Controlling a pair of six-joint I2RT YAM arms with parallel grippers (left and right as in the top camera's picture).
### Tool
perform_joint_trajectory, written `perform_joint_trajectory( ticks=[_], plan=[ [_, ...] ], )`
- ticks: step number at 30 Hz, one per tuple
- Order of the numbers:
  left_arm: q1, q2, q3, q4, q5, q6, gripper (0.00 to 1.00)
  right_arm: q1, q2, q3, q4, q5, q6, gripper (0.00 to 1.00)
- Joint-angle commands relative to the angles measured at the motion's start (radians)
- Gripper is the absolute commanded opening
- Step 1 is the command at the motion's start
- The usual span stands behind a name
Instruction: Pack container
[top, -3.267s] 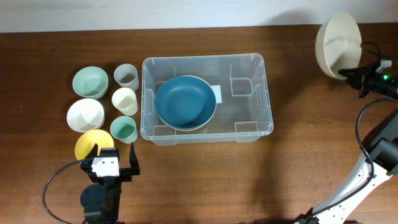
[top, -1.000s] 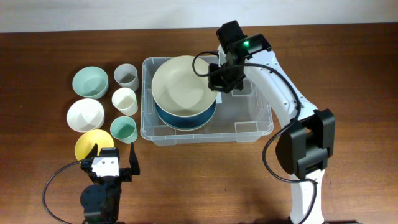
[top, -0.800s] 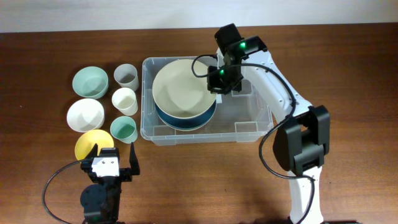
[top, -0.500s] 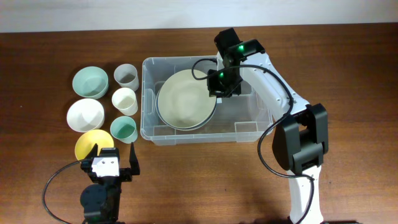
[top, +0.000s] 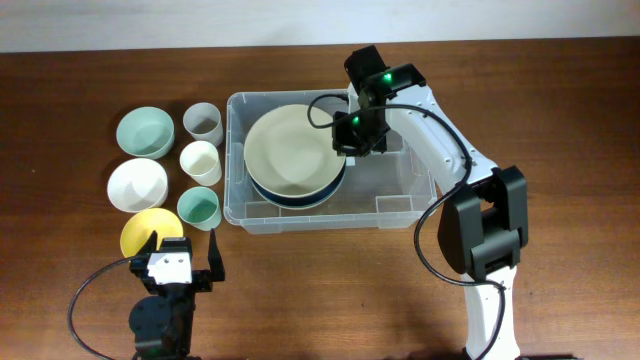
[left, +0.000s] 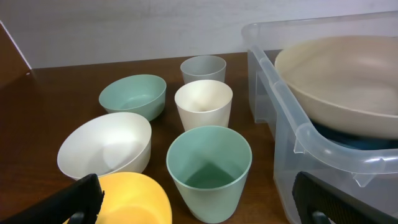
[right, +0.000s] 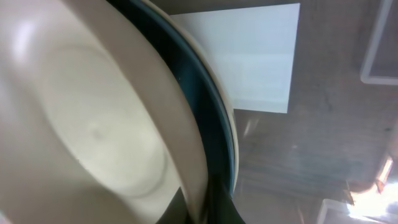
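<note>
1. The container (top: 400, 215), a large clear rectangular plastic bin with rounded corners, has the right gripper (right: 200, 208) reaching down into it. Its fingers (right: 224, 210) are pinched tight on the right-hand rim of a large round beige bowl (top: 290, 150).
2. The beige bowl lies inside a dark blue round bowl (top: 305, 200), whose rim shows only along the near and right edges. I cannot tell whether the beige bowl rests fully in it or is held slightly raised.
3. Both bowls take up the left half of the container. A white label (right: 249, 56) on its base shows just to their right.
4. The container stands on the brown wooden table (top: 330, 290), toward the far middle, with its long side running left to right.
5. Just beside its left wall stand three cups in a column: a grey cup (top: 203, 122), a cream cup (top: 200, 162) and a teal cup (top: 198, 208).
6. Further left are three small bowls: a mint-green bowl (top: 143, 131), a white bowl (top: 137, 185) and a yellow bowl (top: 145, 232).
7. The left gripper (top: 184, 245) is at the near left, close to the yellow bowl and teal cup. Its fingers (left: 84, 196) are spread wide and hold nothing.
</note>
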Motion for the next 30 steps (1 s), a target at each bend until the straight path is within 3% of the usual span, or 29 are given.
perform_joint_trajectory(
  ticks=[1,11,22,30],
  plan=[
    [-0.004,-0.001,-0.006,-0.001,0.007,0.013,0.99,-0.001,0.000,-0.003,0.003,-0.022,0.005,0.04],
    [-0.004,-0.001,-0.006,-0.001,0.007,0.013,0.99,-0.023,0.000,-0.003,-0.001,-0.086,0.001,0.05],
    [-0.004,-0.001,-0.006,-0.001,0.008,0.013,0.99,-0.023,0.000,-0.003,-0.017,-0.112,-0.025,0.50],
    [-0.004,-0.001,-0.006,-0.001,0.008,0.013,1.00,-0.024,-0.004,0.003,-0.018,-0.112,-0.064,0.66]
  ],
)
